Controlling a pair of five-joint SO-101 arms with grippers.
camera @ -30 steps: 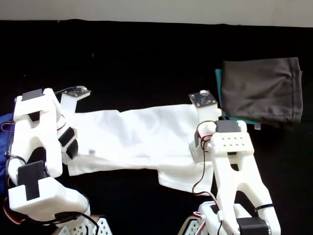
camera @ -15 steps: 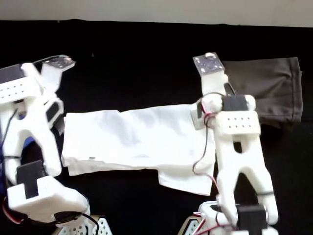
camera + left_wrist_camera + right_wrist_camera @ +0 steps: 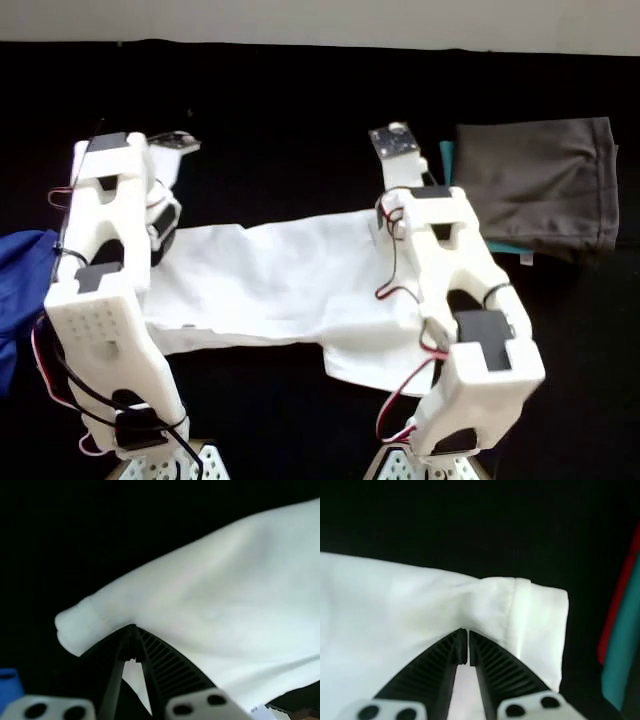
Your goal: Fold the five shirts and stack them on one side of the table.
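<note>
One white shirt [image 3: 280, 290] lies half-folded mid-table, far corners pinched in the closed left gripper [image 3: 131, 630] and right gripper [image 3: 465, 632], a crumpled blue shirt [image 3: 20, 280] waits leftward, and farther right three seem finished (dark grey shirt [image 3: 535, 180] on teal and red shirts).

1. High view: even, diffuse light from above. The black table [image 3: 300, 120] swallows nearly all of it and shows no texture. A pale wall [image 3: 320, 20] forms a bright strip along the top edge.
2. The white shirt [image 3: 280, 285], centre of frame, is close to washed out. Only soft grey shading marks its creases.
3. The left arm [image 3: 105, 300] and right arm [image 3: 460, 290] are evenly lit, without hard glare.
4. Left wrist view: the shirt glows across the right half, while the upper left is pure black. The left gripper [image 3: 131, 629] reads as a dark silhouette.
5. Right wrist view: equally high contrast. A faint shadow follows the shirt's hem seam above the right gripper [image 3: 464, 631].
</note>
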